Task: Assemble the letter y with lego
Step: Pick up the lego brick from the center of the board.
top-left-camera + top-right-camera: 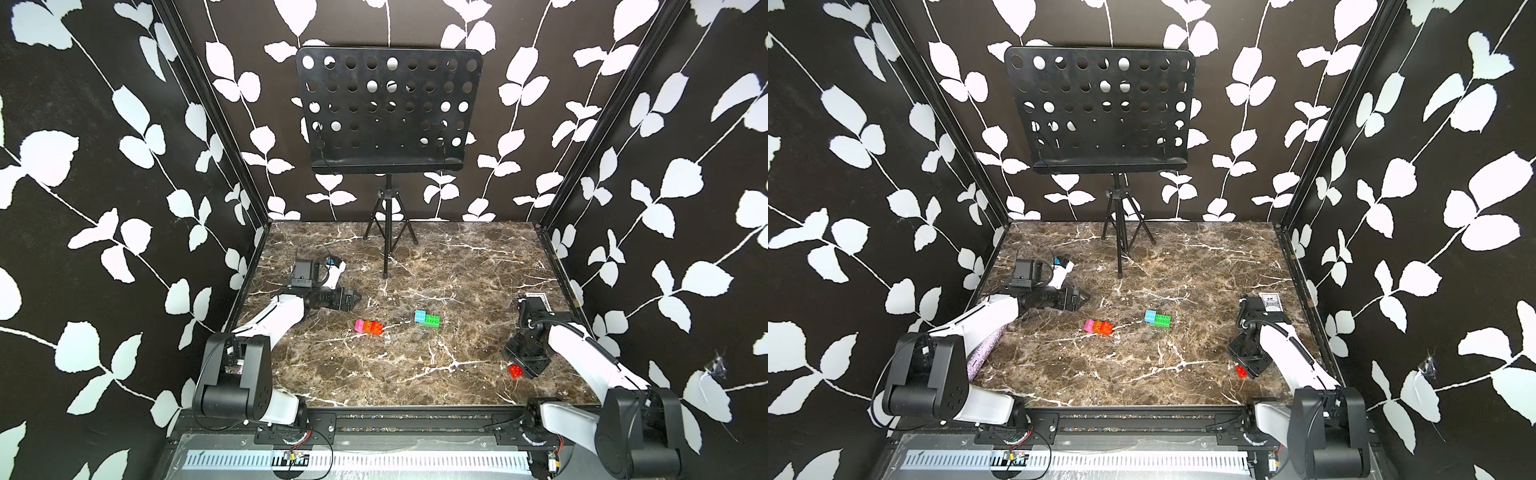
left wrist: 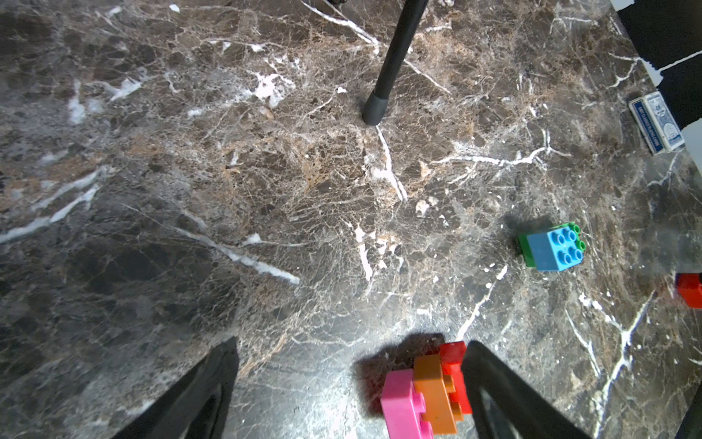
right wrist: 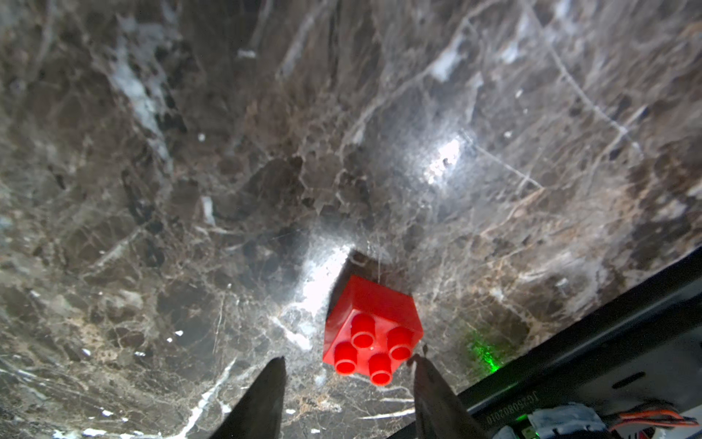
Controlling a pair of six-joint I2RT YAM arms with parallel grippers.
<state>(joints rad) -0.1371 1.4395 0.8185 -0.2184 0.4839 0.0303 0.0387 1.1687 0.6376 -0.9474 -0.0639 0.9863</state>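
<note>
Right now the Y lies in pieces on the tabletop point(image 1: 415, 374). The green brick point(image 1: 433, 321) sits flat with a blue brick point(image 1: 420, 316) pressed onto one end. Its other end is bare, and I judge that is where the loose red brick point(image 3: 370, 330) belongs, as the second tip. The stem point(image 1: 369, 327), a pink, orange and red-orange row lying on its side, rests toward my left arm from the green brick, near it but apart, where that arm can reach it easily. The red brick lies well apart from the green brick, on my right arm's side, upright so that its studs face up.

My right fingers point(image 3: 262, 399) stand partly open with the red brick just ahead of their tips. One tip looks to be at its corner, though I cannot tell whether it touches. They grip nothing. My left fingers point(image 2: 197, 395) are spread wide, just beyond the stem from the green brick. In the left wrist view the stem shows between them, close to one finger, but they hold nothing.
</note>
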